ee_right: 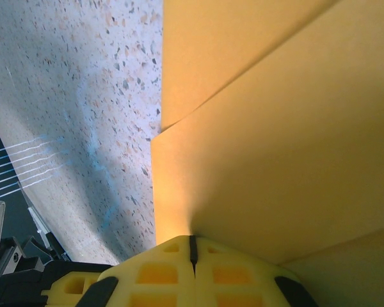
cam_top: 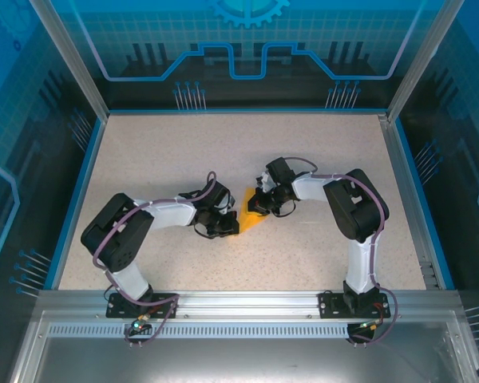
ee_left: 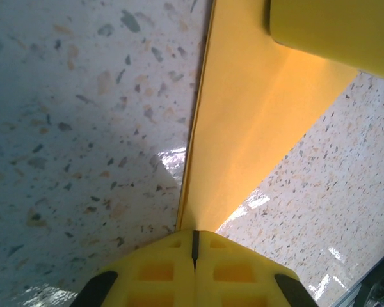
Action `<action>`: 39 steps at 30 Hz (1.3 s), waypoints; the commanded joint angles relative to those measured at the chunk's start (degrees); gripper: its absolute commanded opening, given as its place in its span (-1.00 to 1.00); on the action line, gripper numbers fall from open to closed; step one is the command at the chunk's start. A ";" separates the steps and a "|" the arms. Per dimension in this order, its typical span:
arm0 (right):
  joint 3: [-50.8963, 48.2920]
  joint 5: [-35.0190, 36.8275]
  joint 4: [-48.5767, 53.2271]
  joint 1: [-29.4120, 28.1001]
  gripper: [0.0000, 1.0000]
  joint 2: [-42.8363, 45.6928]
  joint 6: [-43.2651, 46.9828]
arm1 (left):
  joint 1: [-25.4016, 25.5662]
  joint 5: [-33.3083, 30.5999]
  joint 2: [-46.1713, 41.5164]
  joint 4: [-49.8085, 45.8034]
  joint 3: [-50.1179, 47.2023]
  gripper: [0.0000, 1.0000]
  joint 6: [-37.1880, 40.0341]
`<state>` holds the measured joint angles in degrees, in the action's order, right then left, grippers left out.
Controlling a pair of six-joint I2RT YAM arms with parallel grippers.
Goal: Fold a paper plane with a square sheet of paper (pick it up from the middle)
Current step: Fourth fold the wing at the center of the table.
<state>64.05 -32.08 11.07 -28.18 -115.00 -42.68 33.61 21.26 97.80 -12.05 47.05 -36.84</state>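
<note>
Jaws of the left gripper point(ee_left: 194, 249) and right gripper point(ee_right: 192, 251) are both pinching the folded orange square sheet of paper point(cam_top: 248, 217), holding it between them at the middle of the speckled table point(cam_top: 319, 152).

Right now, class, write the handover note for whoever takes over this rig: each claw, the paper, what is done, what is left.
Left claw: shut on the orange paper, at its narrow end.
Right claw: shut on the same paper, at the opposite side.
Paper: held between both claws at the middle of the table, folded in layers.
Done: early folds are in.
Left: probably the remaining folds to shape the plane, then release.
</note>
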 commanded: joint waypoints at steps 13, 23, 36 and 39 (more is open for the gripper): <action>-1.90 10.20 7.74 0.79 -0.96 -6.00 -0.47 | 1.15 -2.04 -6.76 -7.06 2.86 -0.97 -0.41; -1.79 9.44 7.44 0.78 -0.96 -5.67 -0.30 | 1.13 -4.73 0.93 -3.20 6.24 -0.99 -2.69; -1.11 5.73 4.00 -0.79 -0.94 2.10 5.95 | 1.13 -5.38 4.99 -5.60 3.12 -1.00 -2.18; -0.93 0.86 2.28 -2.04 -0.93 3.22 7.82 | 1.20 -5.61 4.68 -5.24 2.67 -1.00 -2.38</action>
<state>64.16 -30.52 11.94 -29.15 -113.51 -38.26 34.41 17.39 100.77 -14.22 52.18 -39.05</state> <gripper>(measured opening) 0.042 0.050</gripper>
